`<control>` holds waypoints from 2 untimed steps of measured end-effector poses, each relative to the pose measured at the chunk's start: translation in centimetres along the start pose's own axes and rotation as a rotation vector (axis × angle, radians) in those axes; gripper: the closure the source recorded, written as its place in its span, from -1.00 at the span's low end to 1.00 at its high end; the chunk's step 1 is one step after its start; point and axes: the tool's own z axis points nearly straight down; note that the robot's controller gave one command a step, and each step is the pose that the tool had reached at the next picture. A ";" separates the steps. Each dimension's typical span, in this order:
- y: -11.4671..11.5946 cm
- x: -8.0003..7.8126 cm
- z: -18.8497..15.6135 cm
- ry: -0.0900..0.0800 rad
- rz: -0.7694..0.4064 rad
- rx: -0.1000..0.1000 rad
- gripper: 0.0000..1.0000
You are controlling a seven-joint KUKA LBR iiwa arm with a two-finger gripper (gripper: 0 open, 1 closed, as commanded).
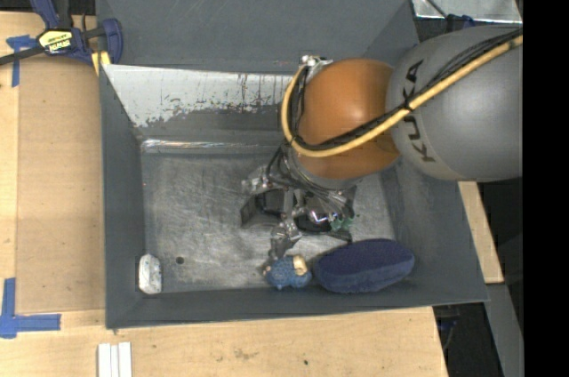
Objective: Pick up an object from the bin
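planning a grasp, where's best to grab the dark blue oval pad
Probably across the narrow middle of the dark blue oval pad, from above: it lies flat, long axis left-right. Its left end is crowded by a small blue fuzzy thing.

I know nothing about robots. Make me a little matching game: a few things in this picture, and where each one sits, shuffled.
Things:
1. dark blue oval cushion
2. small silvery lump
3. small light-blue thing
4. orange cover

Places, as seen in the camera view:
A. on the arm, above the bin floor
B. lower-left corner of the floor
C. lower right of the floor
D. by the lower wall, just left of the cushion

Pairs: 1-C, 2-B, 3-D, 4-A.
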 end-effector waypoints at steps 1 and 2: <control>-5.4 -5.0 6.9 0.012 0.264 -0.006 -1.00; -5.4 -5.0 6.7 0.008 0.265 -0.006 1.00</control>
